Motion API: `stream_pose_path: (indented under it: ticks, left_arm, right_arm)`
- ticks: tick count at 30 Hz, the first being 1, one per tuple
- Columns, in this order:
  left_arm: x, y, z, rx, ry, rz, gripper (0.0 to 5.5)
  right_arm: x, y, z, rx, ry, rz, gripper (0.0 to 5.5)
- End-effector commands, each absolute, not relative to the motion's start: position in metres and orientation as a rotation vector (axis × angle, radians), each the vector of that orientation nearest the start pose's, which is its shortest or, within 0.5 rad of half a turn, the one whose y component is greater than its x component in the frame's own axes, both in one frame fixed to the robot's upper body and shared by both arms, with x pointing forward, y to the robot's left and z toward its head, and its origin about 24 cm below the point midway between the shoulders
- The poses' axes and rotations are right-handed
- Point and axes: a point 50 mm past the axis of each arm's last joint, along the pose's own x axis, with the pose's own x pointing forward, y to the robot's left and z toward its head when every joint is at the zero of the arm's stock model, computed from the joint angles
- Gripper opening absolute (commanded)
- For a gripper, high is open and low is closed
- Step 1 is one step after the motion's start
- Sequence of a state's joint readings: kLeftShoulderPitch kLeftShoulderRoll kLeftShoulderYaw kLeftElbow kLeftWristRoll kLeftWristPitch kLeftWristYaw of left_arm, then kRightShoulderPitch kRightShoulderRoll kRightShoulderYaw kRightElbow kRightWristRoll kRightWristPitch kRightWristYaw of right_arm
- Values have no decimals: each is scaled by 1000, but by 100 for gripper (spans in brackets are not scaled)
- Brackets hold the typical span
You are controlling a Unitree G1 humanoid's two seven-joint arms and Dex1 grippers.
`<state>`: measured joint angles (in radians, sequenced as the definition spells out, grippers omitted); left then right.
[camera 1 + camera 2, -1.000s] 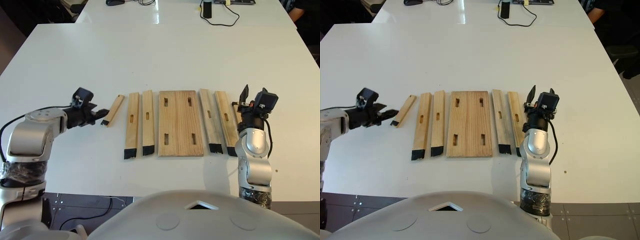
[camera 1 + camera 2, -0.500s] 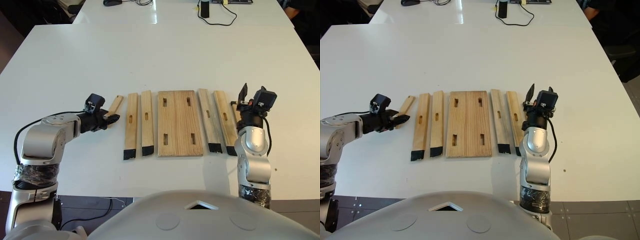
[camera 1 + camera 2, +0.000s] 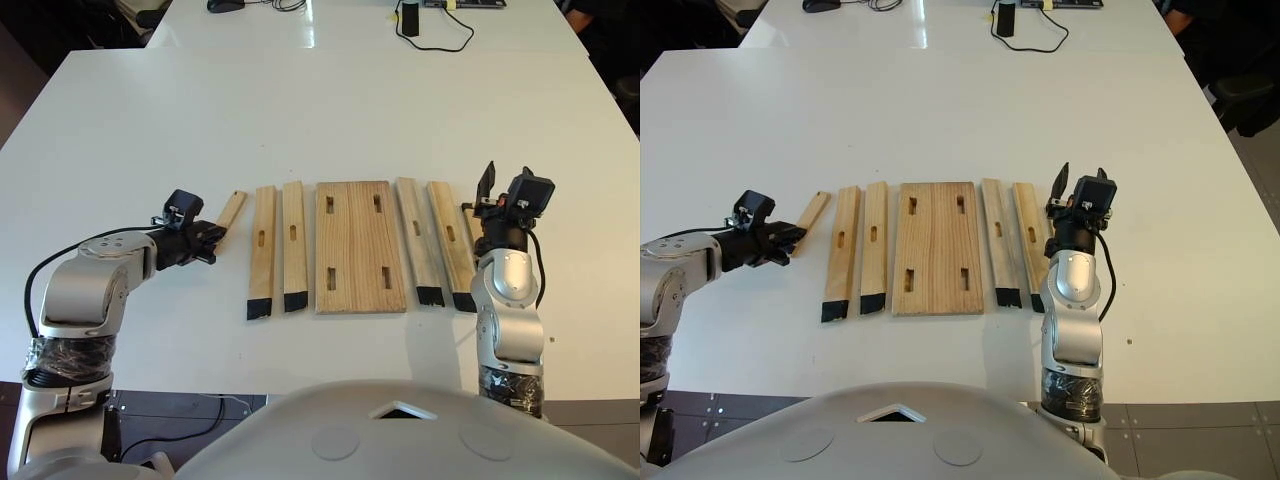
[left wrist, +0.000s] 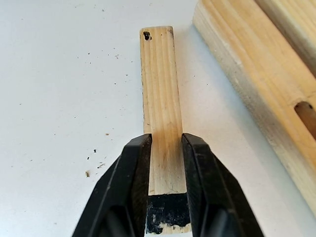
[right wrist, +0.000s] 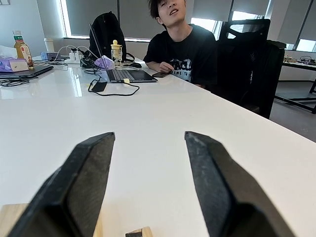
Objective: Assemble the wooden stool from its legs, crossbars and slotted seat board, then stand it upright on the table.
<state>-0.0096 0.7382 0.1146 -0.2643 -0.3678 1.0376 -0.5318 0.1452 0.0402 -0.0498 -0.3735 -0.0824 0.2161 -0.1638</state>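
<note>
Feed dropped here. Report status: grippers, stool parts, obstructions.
Left gripper shut on short crossbar, flat on table. Right gripper open, raised beside legs. Seat board flat, legs flanking, nothing assembled.

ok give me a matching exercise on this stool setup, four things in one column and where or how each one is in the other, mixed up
1. left gripper
2. right gripper
3. seat board
4. short crossbar

A. flat, middle of the row
B. open, pointing forward
C. left end of the row
D. shut on a strip of wood

Pairs: 1-D, 2-B, 3-A, 4-C
</note>
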Motion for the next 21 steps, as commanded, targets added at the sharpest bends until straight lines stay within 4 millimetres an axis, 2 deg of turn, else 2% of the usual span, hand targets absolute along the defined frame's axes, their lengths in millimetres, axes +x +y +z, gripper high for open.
stream_pose_path:
  ticks: [1,4,14,21]
  left_arm:
    - [214,267,58,127,883,-331,45]
    - [221,263,67,94,827,-347,17]
    - [228,254,86,63,771,-402,164]
    - [239,254,96,82,722,-348,276]
  right_arm:
    - [221,-174,72,-46,4,-288,261]
    - [221,-173,71,-41,6,-291,261]
    - [219,-173,70,-38,7,-295,261]
    - [218,-173,69,-38,13,-297,261]
